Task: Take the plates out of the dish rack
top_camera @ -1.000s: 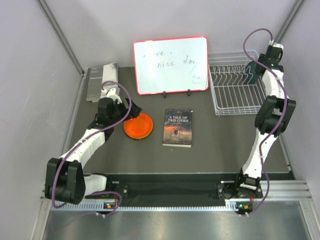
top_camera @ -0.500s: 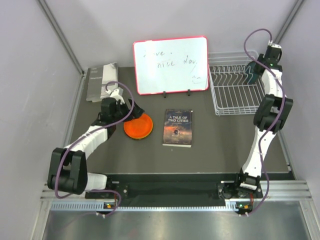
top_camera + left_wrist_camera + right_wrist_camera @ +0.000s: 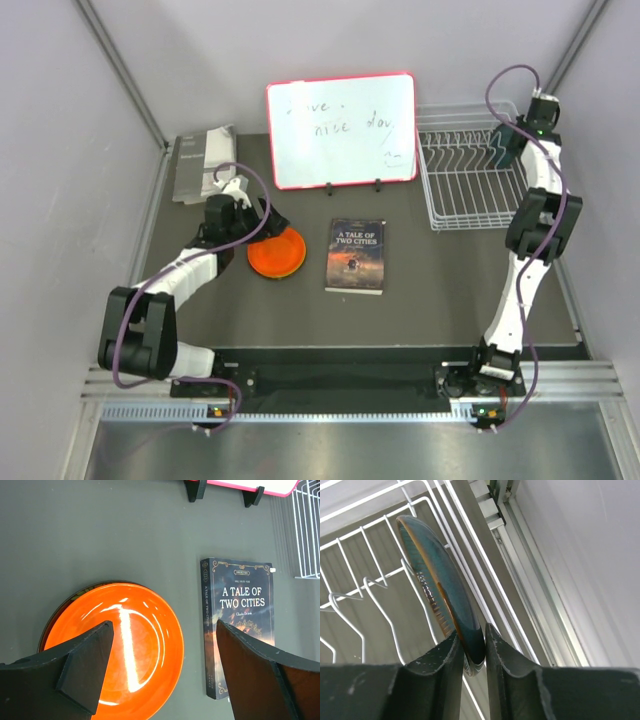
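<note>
Teal plate stands on edge among the tines at the far right end of the rack, close to the rack's right side wall. Right gripper is pinched narrow on the plate's rim, one finger on each face. From above, this arm reaches far back over the rack's rear corner.

Orange plate lies flat on the dark surface, out of the rack, left of centre. Left gripper is above it, jaws spread wide and holding nothing; one finger shows over the plate, the other over the book. Neither finger touches the plate.

The book lies flat just right of the orange plate, apart from it. Whiteboard stands upright behind both, left of the rack.
</note>
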You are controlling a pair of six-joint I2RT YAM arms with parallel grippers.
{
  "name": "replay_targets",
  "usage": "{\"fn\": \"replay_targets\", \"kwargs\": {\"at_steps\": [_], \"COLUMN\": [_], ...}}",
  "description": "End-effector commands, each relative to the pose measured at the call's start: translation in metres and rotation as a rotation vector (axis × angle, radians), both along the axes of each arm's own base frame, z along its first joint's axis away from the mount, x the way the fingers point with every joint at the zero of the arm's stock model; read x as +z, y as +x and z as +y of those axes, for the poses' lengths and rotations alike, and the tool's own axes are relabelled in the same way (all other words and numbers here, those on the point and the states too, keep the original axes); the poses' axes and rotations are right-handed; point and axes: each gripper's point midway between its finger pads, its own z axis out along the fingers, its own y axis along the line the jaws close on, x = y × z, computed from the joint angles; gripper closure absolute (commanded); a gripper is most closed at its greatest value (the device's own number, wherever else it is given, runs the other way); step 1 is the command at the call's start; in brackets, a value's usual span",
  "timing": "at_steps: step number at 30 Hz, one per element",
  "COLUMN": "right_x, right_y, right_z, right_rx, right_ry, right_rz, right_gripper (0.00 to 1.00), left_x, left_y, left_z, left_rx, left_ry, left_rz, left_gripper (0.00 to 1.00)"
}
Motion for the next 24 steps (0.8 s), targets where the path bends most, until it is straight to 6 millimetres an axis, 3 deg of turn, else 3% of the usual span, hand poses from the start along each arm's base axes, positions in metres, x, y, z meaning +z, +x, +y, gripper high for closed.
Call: {"fn": "replay_targets", "kwargs": {"at_steps": [1, 4, 7, 10, 12, 13, 14, 16, 17, 24], "right_x": [0.025, 0.022, 0.017, 0.017, 0.037, 0.032, 0.053, 0.059, 0.075, 0.112], "right_y": [0.015, 0.019, 0.02, 0.018, 0.017, 0.011, 0.014, 0.008, 0.01, 0.003], "right_z": [-0.006, 0.0, 0.002, 0.006, 0.014, 0.013, 0.02, 0.022, 0.029, 0.045], "right_rx": [0.008, 0.013, 0.032, 0.021, 0.012, -0.007, -0.01, -0.037, -0.038, -0.074], "right_ry": [-0.096, -0.122, -0.161, -0.221, -0.267, -0.283, -0.301, -0.337, -0.351, -0.458], "right_rz": [-0.058, -0.053, -0.029, -0.029, -0.065, -0.047, -0.104, -0.11, -0.148, -0.191], "right_gripper": [0.8, 0.85, 0.99, 1.0, 1.0, 1.0, 1.0, 1.0, 1.0, 1.0], "left_x": [0.024, 0.023, 0.021, 0.02, 0.018, 0.017, 0.017, 0.017, 0.017, 0.018], "left_y": [0.014, 0.014, 0.013, 0.014, 0.014, 0.015, 0.015, 0.016, 0.017, 0.017], "left_z": [-0.004, -0.003, -0.003, -0.003, -0.002, -0.001, -0.002, -0.002, -0.002, -0.001], "left_rx": [-0.015, -0.014, -0.013, -0.012, -0.01, -0.006, -0.009, -0.009, -0.009, -0.006], "left_ry": [-0.012, -0.013, -0.011, -0.007, -0.003, -0.001, -0.001, 0.001, 0.002, 0.005], "left_rz": [-0.087, -0.083, -0.081, -0.081, -0.078, -0.076, -0.077, -0.076, -0.077, -0.081], "left_gripper": [0.12, 0.12, 0.13, 0.13, 0.13, 0.13, 0.13, 0.13, 0.13, 0.13]}}
